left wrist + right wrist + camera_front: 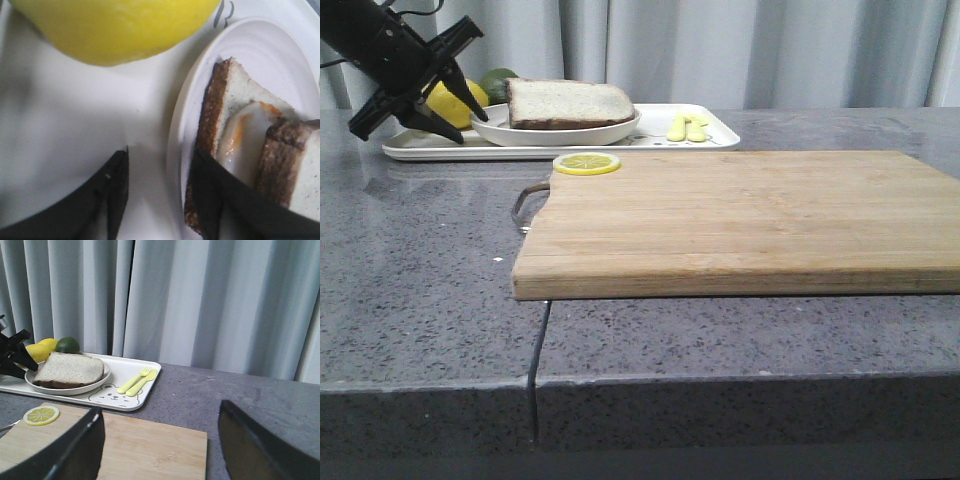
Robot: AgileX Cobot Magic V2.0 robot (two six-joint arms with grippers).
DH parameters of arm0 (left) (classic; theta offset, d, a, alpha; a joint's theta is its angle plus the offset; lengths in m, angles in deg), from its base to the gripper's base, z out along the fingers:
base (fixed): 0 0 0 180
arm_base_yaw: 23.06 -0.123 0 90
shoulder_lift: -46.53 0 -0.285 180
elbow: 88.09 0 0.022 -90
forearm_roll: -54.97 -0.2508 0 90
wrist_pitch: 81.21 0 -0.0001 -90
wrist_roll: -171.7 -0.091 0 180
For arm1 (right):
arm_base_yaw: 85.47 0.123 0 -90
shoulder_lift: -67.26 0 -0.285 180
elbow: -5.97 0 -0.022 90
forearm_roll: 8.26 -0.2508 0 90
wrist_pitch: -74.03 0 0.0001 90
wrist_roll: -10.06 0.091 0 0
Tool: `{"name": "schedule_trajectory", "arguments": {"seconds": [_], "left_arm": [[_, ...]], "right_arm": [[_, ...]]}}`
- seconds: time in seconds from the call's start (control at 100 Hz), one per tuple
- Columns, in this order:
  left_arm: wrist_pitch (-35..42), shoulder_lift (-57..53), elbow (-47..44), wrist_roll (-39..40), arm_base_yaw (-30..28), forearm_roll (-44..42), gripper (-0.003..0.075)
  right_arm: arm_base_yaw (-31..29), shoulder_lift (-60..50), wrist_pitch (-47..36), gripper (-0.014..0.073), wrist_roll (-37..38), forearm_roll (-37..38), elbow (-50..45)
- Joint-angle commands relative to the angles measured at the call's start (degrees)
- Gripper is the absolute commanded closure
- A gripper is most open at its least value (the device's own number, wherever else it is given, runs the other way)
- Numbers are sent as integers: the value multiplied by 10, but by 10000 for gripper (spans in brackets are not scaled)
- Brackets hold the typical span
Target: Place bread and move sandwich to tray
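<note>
A sandwich (pixel 570 103) is sitting on a plate (pixel 560 132) on the tray (pixel 720 132), behind the wooden board (pixel 740 220), with the left gripper (pixel 460 118) hovering open beside the plate.

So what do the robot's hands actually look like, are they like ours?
Not much like ours. The left hand is matte black, with two flat, tapering fingers ending in points, more like tongs. Thin dark cables run behind its blocky black body. The right hand shows the same two broad black fingers. No markings or sleeves are visible.

Lemon (pixel 115 27) blurred, cropped by frame edge; sandwich (pixel 250 150) partly hidden behind left end effector (pixel 165 200) finger.
</note>
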Motion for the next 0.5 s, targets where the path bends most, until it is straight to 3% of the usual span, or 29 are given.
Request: {"name": "schedule_trajectory", "arguments": {"seconds": [0.0,0.28,0.49], "left_arm": [[11,-58,18,5,-4,22,437],[-8,-131,18,-51,-26,7,437],[-15,-225,16,-99,-25,-73,437]], "right_arm": [[-4,3,-50,105,2,3,14],[-4,3,-50,105,2,3,14],[-4,3,-50,105,2,3,14]]}}
